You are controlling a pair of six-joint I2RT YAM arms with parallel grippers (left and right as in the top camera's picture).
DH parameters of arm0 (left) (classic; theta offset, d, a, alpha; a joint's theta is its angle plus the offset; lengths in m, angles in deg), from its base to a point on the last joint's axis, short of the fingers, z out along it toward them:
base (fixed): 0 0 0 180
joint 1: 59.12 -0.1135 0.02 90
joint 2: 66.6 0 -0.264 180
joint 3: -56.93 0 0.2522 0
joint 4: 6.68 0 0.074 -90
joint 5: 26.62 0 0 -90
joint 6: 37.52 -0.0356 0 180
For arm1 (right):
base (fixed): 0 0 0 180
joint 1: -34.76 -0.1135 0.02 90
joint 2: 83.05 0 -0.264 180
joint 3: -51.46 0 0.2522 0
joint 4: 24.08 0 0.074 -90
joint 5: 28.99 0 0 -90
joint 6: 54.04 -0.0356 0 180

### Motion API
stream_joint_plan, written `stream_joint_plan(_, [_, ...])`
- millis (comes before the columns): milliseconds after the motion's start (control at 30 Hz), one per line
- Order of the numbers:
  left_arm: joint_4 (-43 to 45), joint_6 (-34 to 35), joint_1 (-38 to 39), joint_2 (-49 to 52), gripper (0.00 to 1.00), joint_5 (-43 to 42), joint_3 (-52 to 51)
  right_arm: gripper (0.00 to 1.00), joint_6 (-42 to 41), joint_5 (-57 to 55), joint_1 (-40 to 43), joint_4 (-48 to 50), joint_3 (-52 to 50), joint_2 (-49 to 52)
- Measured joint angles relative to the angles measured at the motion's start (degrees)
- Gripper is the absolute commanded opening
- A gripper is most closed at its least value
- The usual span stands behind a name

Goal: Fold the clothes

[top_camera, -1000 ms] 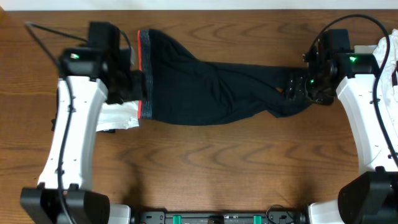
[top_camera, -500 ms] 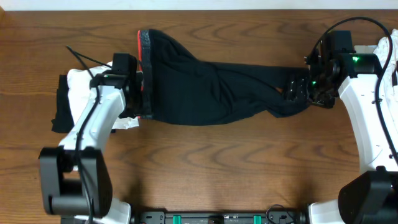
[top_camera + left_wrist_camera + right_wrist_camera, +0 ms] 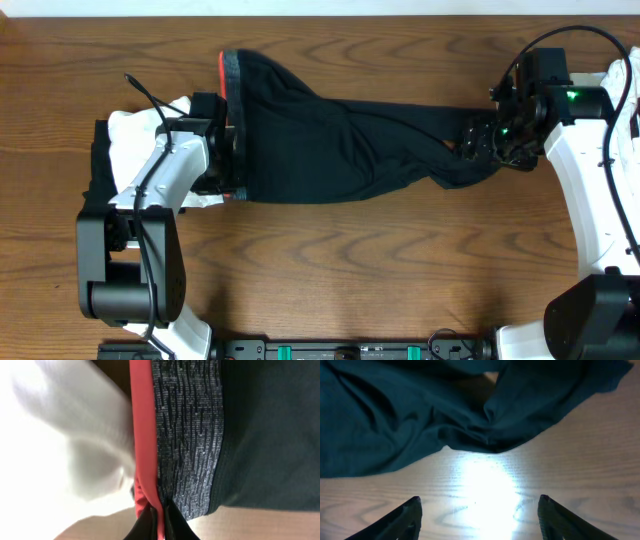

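Trousers [image 3: 340, 150]: left gripper [image 3: 161, 517] pinches their waistband [image 3: 190, 435] (red edge), right gripper [image 3: 479, 504] gapes by the leg ends.

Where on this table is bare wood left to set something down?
The broad strip of wooden table in front of the long black trousers, between both arm bases, is bare. Crowded: the left end with white garments, the right end under the right fingers.
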Motion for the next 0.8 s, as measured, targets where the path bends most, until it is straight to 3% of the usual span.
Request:
stream_joint_plan(167, [-5.57,0.02,0.0,-3.54,0.06,3.85,3.43,0.69,-0.74,0.04,1.44,3.98,-4.63,0.96])
stream_joint_plan(233, [-5.99,0.0,-0.02,-6.01,0.06,5.51,4.31,0.74,-1.31,0.15,2.91,5.31,-6.86,2.71])
stream_joint_plan(633, [-7.32,1.27,-0.02,-10.08,0.06,13.92,5.29,0.76,-0.98,5.7,8.15,18.99,-15.65,12.98])
stream_joint_plan(733, [-7.39,1.86,-0.02,-10.08,0.06,15.54,5.29,0.68,-1.22,7.37,8.13,24.24,-17.11,13.6])
stream_joint_plan(800, [-7.41,2.23,-0.02,-10.08,0.06,16.17,5.29,0.51,-1.42,8.04,8.13,27.91,-18.16,14.21])
